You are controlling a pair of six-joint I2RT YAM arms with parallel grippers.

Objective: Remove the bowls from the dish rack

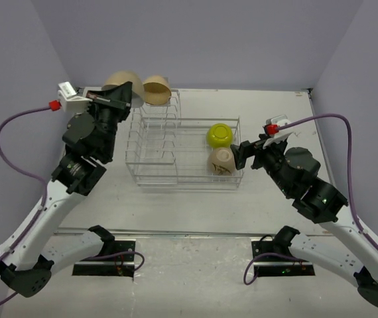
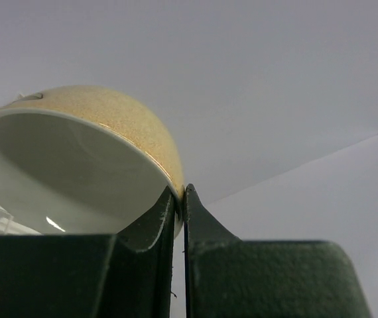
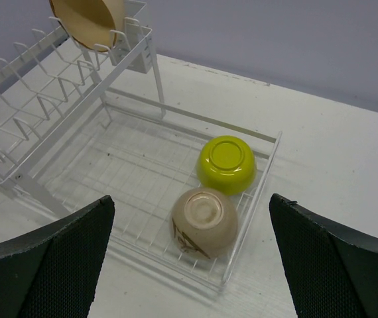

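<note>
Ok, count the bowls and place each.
4. Yellow-green bowl and beige bowl inverted in the rack basket; tan bowl at its far end; second tan bowl in the left jaws.

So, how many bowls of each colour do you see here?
Tan bowls: 2, one in the left gripper, one at the far end of the rack
Green bowl: 1
Beige bowl: 1
Total: 4

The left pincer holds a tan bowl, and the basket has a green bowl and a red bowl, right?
Not red. The left pincer does hold the tan bowl, but beside the green bowl in the dish rack basket lies a beige bowl; the right wrist view shows it.
</note>
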